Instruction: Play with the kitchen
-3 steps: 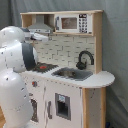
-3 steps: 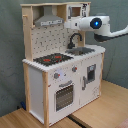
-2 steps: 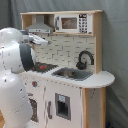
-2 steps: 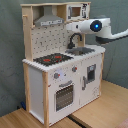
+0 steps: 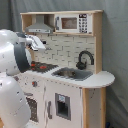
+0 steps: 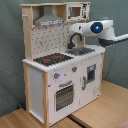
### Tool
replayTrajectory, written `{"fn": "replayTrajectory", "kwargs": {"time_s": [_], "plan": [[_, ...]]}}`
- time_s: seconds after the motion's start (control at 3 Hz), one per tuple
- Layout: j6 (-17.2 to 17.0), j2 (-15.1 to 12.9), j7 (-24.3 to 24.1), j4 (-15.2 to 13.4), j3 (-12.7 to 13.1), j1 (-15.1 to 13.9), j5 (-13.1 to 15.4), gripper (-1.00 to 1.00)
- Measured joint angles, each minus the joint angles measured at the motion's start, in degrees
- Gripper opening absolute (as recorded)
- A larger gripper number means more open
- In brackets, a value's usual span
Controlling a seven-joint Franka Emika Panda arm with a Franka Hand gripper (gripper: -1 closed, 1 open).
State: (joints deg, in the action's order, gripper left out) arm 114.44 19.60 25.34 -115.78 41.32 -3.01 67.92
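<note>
The kitchen (image 5: 75, 87) (image 6: 45, 75) is a tall toy of pale wood and white panels. It has a black stovetop (image 5: 42, 66) (image 6: 52, 59) with red burners, a black faucet (image 5: 85, 57) (image 6: 75, 39) over the sink (image 5: 72, 74), a grey hood (image 5: 39, 25) (image 6: 50, 20) and a small microwave (image 5: 70, 22) (image 6: 75, 11). My gripper (image 5: 38, 45) (image 6: 74, 28) hangs in front of the tiled back wall, above the counter between stovetop and faucet, and touches nothing that I can see.
An oven door (image 6: 64, 95) and knobs face the front of the unit. The white arm (image 5: 12, 75) fills the first exterior view's left. A wooden tabletop (image 6: 100, 110) lies in front, with a grey curtain behind.
The gripper has come down a little, from just under the hood toward the counter. The kitchen has not moved.
</note>
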Motion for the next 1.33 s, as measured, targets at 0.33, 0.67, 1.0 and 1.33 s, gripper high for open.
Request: {"fn": "replayTrajectory", "kwargs": {"time_s": [0.33, 0.67, 1.0, 1.33], "plan": [[-3.7, 1.0, -3.2, 0.0, 0.3, 0.0, -4.5, 1.0], [-6.8, 0.9, -7.1, 0.0, 1.1, 0.0, -9.1, 1.0], [-8.8, -0.1, -11.5, 0.1, 2.4, 0.0, -13.5, 1.0], [-10.6, -1.5, -15.8, 0.9, 3.4, 0.0, -17.3, 1.0]]}}
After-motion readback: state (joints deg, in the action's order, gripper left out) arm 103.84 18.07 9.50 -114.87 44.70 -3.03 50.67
